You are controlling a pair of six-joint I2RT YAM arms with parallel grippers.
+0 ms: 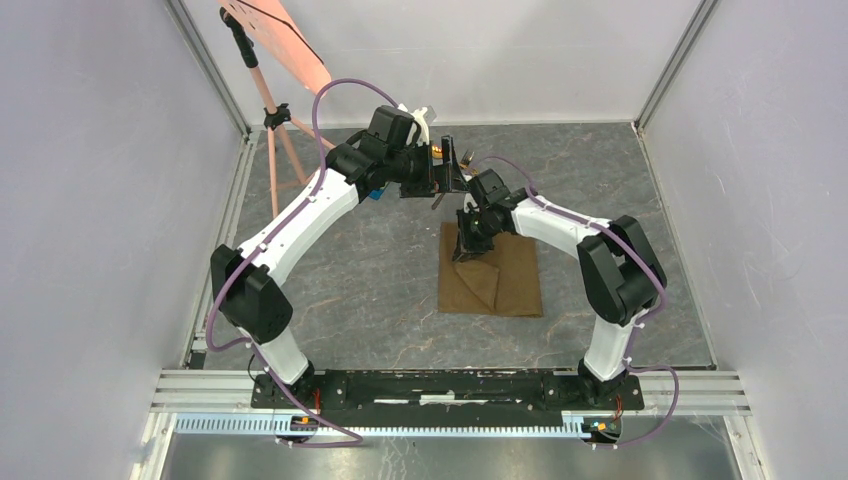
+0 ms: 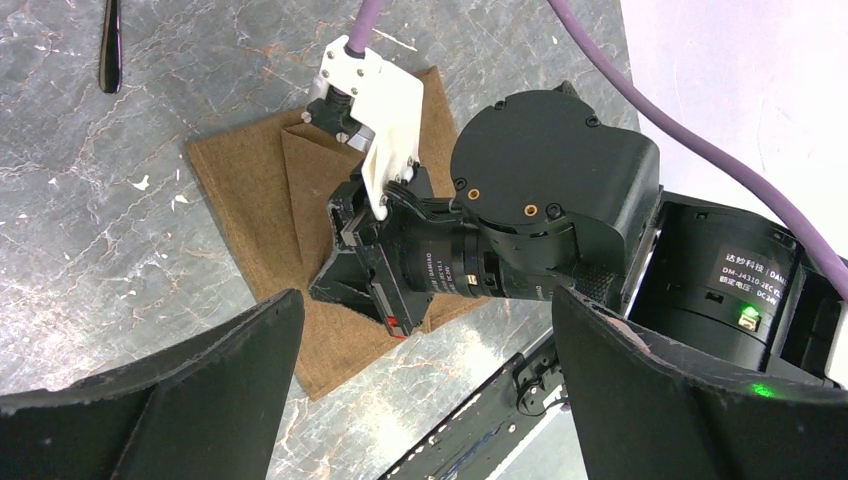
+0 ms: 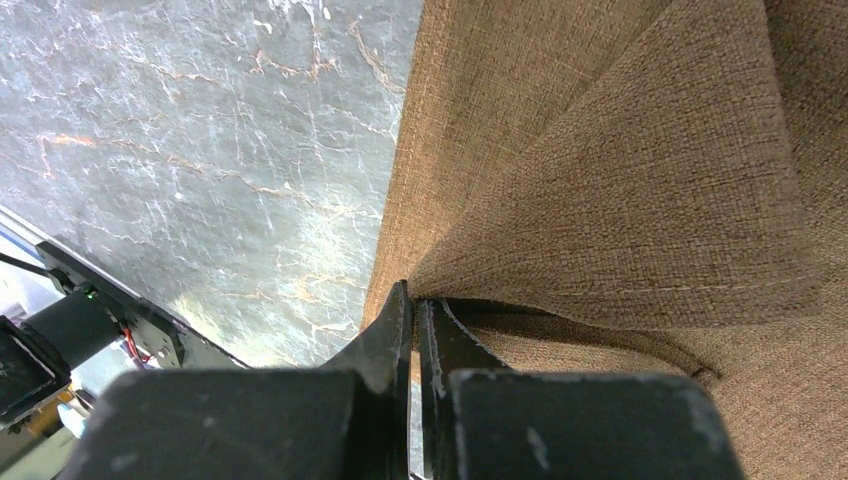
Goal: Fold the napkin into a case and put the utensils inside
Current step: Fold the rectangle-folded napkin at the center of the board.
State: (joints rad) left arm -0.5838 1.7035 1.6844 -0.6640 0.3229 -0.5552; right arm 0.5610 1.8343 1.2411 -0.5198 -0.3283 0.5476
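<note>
Top external view: a grey marbled table [image 1: 350, 270] fills the walled cell. The two arms reach in from the near edge and meet over its far middle. The left arm [image 1: 300, 215] curves high, and its wrist hangs above the right arm's [image 1: 560, 225] wrist.

A brown napkin [image 1: 505, 285] lies flat right of centre, nearer the right arm. A flap of its upper layer is folded up just inside the left edge, with creases running diagonally across the cloth.

The right gripper [image 3: 413, 295] sits at that fold. In its wrist view the jaws are pressed together with only a sliver between them, and the cloth's raised ridge runs straight into their tips, so it has the napkin pinched.

The left gripper [image 2: 425, 300] hovers above, pointing down at the right wrist and the napkin. Its two fingers [image 2: 200, 390] stand as far apart as they go, with nothing between them.

The fork [image 2: 110, 45], thin and dark, lies on the bare table well apart from the napkin. Only part of it shows at the top edge of the left wrist view.
</note>
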